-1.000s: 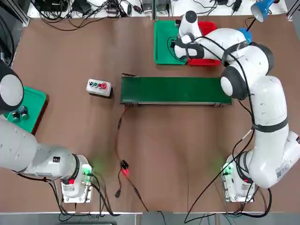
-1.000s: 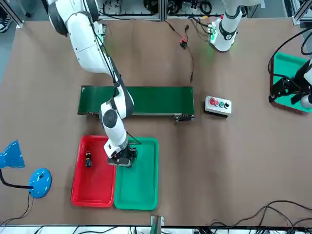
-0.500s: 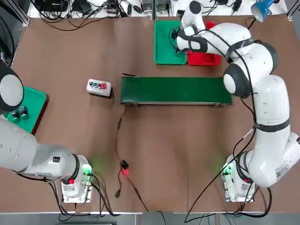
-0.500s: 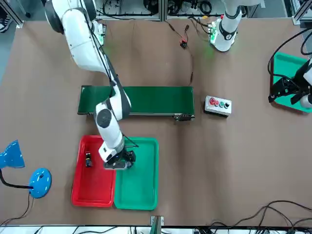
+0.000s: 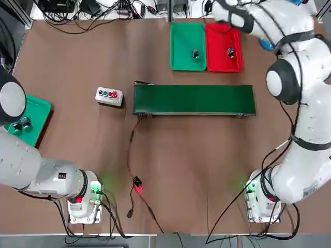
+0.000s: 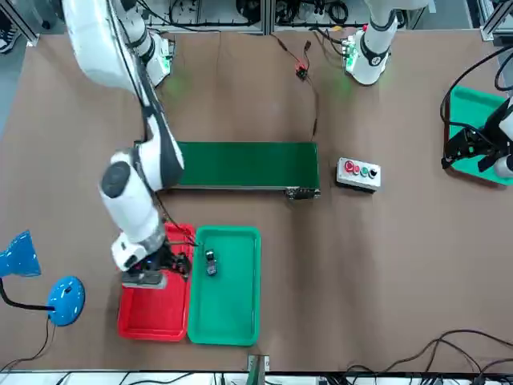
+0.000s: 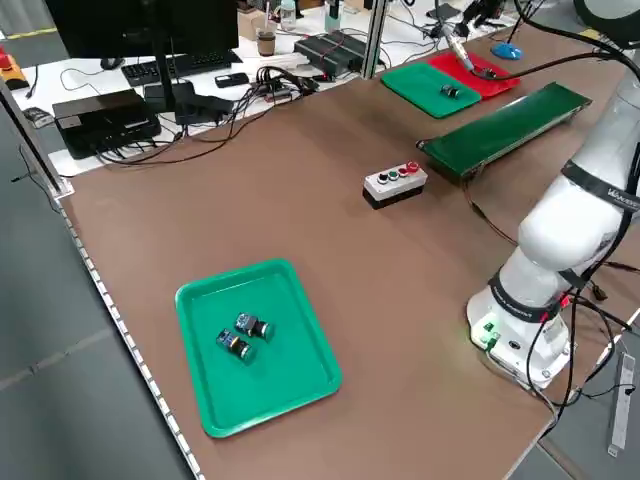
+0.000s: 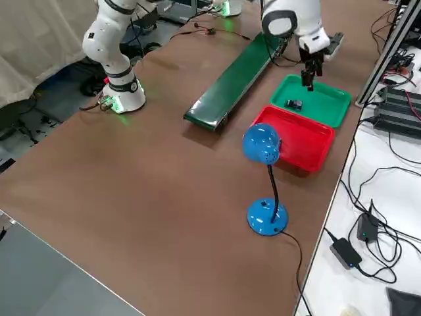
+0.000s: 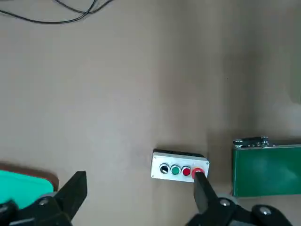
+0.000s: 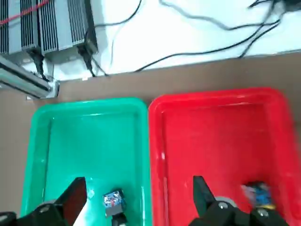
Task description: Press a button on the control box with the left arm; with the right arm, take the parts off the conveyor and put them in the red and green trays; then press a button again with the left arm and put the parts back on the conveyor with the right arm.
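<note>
The green conveyor [image 5: 194, 99] carries nothing. One small part [image 5: 195, 53] lies in the green tray [image 5: 181, 36], another part [image 5: 230, 51] in the red tray [image 5: 220, 62] beside it. My right gripper [image 10: 137, 188] hangs open and empty, high above the seam between the two trays, also seen over them [image 8: 308, 78] from the right side. The control box [image 5: 109, 96] with its four buttons sits left of the conveyor. My left gripper [image 9: 138, 183] is open, raised at the table's left edge, well short of the control box [image 9: 180, 165].
A second green tray [image 7: 300, 370] holding two small parts lies under the left arm. A blue desk lamp [image 8: 263, 148] stands beside the red tray. A thin cable with a red clip [image 5: 137, 187] runs from the conveyor toward the arms' bases.
My right gripper has risen from low over the green tray to high above both trays, uncovering the part lying in the green one. The left arm has not moved.
</note>
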### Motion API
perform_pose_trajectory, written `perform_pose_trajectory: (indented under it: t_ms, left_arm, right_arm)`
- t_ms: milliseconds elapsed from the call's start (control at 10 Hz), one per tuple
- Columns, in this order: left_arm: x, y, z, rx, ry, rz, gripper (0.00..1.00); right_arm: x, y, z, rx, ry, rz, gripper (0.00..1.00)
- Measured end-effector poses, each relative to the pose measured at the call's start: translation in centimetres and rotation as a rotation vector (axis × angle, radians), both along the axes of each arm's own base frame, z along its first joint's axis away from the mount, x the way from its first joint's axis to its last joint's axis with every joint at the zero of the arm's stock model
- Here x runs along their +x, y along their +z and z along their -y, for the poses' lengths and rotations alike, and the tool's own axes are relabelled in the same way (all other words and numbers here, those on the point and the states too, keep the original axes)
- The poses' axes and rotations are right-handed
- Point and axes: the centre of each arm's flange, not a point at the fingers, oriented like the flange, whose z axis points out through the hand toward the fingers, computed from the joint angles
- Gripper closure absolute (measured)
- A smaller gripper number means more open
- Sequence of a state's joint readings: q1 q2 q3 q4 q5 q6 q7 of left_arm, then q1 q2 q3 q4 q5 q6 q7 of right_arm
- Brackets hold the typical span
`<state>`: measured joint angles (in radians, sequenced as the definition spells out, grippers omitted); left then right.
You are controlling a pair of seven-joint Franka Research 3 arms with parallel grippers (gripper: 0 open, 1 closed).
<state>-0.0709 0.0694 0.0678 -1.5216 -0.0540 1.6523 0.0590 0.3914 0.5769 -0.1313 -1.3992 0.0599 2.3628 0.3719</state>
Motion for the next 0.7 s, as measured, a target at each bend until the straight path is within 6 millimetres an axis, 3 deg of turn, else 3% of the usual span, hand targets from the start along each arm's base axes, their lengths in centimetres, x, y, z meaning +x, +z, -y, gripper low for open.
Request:
perform_pose_trajectory:
  t_ms: [200, 300, 700]
  left_arm:
    - [0.0, 0.0, 0.0, 0.000, 0.000, 0.000, 0.00]
    - [0.0, 0.0, 0.0, 0.000, -0.001, 0.001, 0.00]
    - [0.0, 0.1, -0.5, 0.000, 0.008, 0.002, 0.00]
  right_arm:
    - [-1.3, 8.4, 5.9, 0.001, -0.040, -0.024, 0.00]
    - [-2.7, 11.5, 7.5, 0.001, -0.051, -0.052, 0.00]
    - [-9.2, 21.2, 13.7, -0.019, -0.012, -0.171, 0.00]
